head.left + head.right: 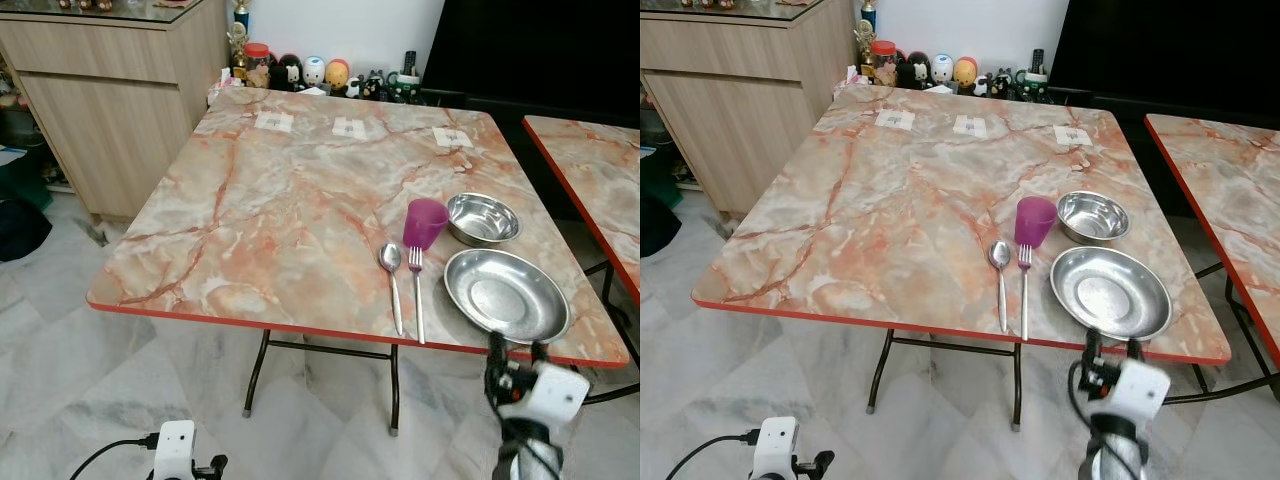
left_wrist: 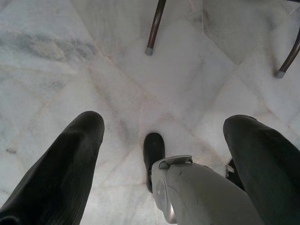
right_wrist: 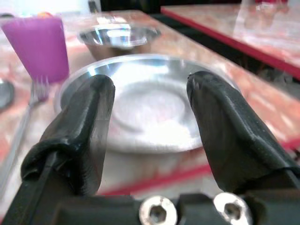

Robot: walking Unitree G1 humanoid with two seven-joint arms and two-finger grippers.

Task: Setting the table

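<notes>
Plate (image 1: pixel 506 295) sits at the table's (image 1: pixel 280 210) near right corner, straight ahead of the right end effector (image 1: pixel 515 350), fingers wide and empty; left end effector (image 2: pixel 164 154), also wide, hangs idle.

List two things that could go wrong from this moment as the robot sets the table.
The steel plate lies close to the table's red front edge; the right gripper, jaws open just in front of it, might nudge it off. The purple cup stands touching the fork tip, so shifting the cutlery could tip it.
</notes>
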